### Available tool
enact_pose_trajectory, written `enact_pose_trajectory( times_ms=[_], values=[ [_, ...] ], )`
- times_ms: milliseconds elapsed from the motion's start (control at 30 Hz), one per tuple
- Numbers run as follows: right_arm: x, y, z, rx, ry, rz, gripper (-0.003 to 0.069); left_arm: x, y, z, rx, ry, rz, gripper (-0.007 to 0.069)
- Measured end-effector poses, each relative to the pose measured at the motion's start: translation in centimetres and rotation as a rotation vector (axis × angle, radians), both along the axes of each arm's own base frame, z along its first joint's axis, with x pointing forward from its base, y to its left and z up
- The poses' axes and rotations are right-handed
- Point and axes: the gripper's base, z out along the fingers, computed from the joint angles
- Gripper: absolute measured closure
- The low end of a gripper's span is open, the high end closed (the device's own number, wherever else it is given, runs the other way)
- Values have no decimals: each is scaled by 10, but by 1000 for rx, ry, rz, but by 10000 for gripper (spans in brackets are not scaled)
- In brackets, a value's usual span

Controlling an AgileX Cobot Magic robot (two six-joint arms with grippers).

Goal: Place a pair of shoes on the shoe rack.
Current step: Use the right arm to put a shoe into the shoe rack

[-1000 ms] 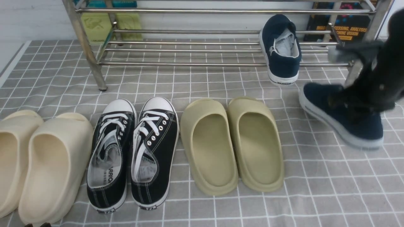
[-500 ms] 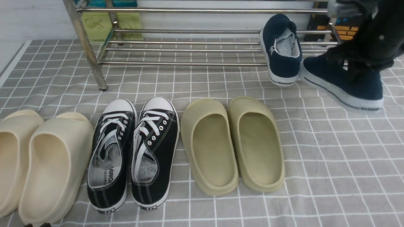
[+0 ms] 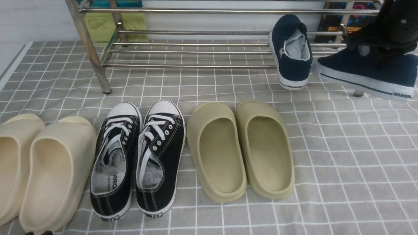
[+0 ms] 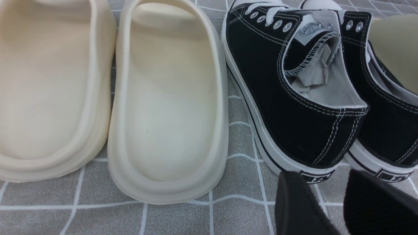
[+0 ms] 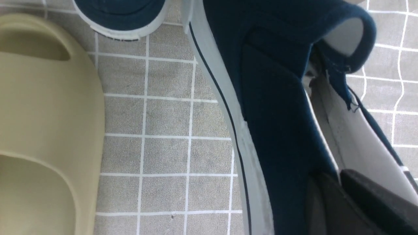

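Observation:
One navy slip-on shoe (image 3: 291, 52) rests on the lower bars of the silver shoe rack (image 3: 196, 32), toe in, heel hanging over the front bar. My right gripper (image 3: 372, 49) is shut on the side wall of the second navy shoe (image 3: 365, 73) and holds it in the air at the rack's right end, close beside the first. In the right wrist view my right gripper (image 5: 339, 189) pinches the held shoe's (image 5: 277, 98) collar, one finger inside on the pale lining. My left gripper (image 4: 333, 195) is open and empty, low over the cloth behind the black sneakers' heels.
On the grey checked cloth (image 3: 343, 169) stand cream slides (image 3: 49, 163), black lace-up sneakers (image 3: 140, 153) and olive slides (image 3: 241, 147) in a row. The rack's right front leg (image 3: 358, 93) shows under the held shoe. Books stand behind the rack (image 3: 356, 23).
My right gripper has carried the second navy shoe up from near the cloth and back to the rack's right end, and the shoe now lies nearly level. The left arm has not moved.

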Motion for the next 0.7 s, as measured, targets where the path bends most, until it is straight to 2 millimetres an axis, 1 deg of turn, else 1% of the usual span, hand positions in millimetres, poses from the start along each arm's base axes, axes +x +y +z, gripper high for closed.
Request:
enact_pose_trajectory(
  times_ms=[233, 333, 467, 700],
  values=[
    [-2, 0, 4, -24, -6, 59, 605, 0, 0, 0, 0, 0, 0, 386],
    [-9, -2, 10, -25, -20, 67, 605, 0, 0, 0, 0, 0, 0, 386],
    [-20, -4, 24, -19, -54, 55, 605, 0, 0, 0, 0, 0, 0, 386],
    [-20, -4, 27, -14, -69, 53, 605, 0, 0, 0, 0, 0, 0, 386]
  ],
)
